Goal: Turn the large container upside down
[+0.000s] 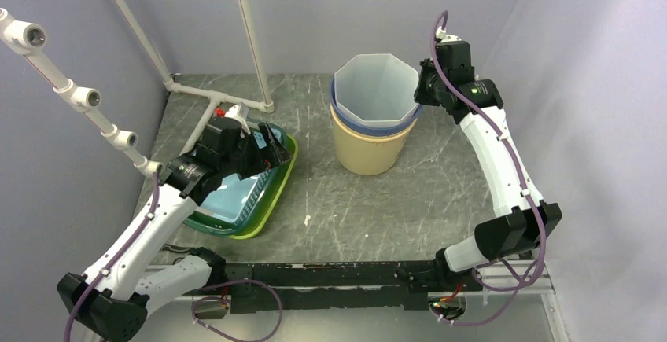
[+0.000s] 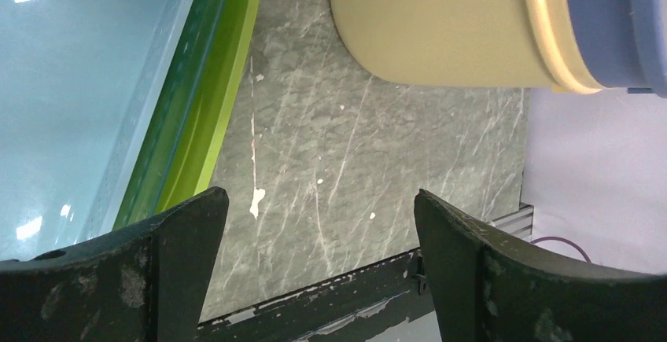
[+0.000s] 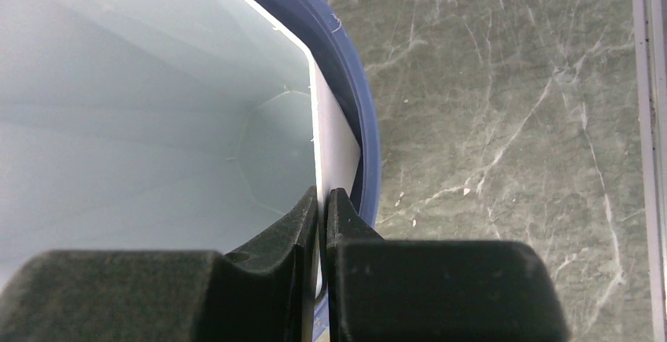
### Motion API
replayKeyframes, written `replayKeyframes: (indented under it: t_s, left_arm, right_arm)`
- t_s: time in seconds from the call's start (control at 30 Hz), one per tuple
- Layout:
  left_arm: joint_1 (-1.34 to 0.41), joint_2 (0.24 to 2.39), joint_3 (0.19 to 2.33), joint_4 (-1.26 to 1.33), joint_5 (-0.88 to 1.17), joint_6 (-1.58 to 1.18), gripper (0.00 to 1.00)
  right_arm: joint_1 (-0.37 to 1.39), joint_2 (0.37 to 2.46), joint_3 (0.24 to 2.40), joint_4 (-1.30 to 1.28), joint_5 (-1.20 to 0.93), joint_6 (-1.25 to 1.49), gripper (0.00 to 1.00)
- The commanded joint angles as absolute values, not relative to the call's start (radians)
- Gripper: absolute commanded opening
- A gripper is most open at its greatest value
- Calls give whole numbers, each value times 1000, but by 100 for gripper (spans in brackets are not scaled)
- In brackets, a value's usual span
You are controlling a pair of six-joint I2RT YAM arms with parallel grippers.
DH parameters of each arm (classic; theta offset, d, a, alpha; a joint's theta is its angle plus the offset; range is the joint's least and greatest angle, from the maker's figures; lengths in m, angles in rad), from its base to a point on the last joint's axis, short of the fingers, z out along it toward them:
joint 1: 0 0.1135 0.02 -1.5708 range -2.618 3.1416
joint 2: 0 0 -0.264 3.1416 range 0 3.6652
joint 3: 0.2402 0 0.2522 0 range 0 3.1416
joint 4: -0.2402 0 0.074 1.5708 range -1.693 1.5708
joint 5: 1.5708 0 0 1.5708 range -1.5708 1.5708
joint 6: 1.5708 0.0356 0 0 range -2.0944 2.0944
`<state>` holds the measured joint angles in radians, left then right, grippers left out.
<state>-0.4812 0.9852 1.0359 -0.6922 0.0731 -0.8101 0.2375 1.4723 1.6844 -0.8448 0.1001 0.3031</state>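
Right wrist view: right gripper (image 3: 322, 195) clamps rim of pale container (image 3: 157, 82); left gripper (image 2: 317, 197) gapes.

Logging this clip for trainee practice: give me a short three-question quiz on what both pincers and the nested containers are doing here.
1. True or false: the right pincer is shut on the wall of the pale octagonal container.
2. The left pincer is: A) open, holding nothing; B) shut, holding nothing; C) shut on the pale octagonal container.
3. Fill in: the pale octagonal container nests in a blue bucket, which sits in a ___ bucket.

Key: 1 true; 2 A; 3 tan, the tan bucket.
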Motion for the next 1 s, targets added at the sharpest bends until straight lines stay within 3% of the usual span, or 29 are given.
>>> replayKeyframes:
  t_s: [0.0,0.37,0.6,0.97]
  left_arm:
    - [-483,965,1061,-621,71,-819,94]
    - [-483,979,1081,-652,93,-814,94]
    - [-483,971,1224,-716,153,-767,94]
    - [-483,1023,1365,-780,191,-704,94]
  right_arm:
    - [242,1416,1744,-774,111,321,0]
    - [242,1366,1729,-726,103,329,0]
    - [242,1325,1673,-693,107,319,0]
    - [247,1129,1368,-397,165,337,0]
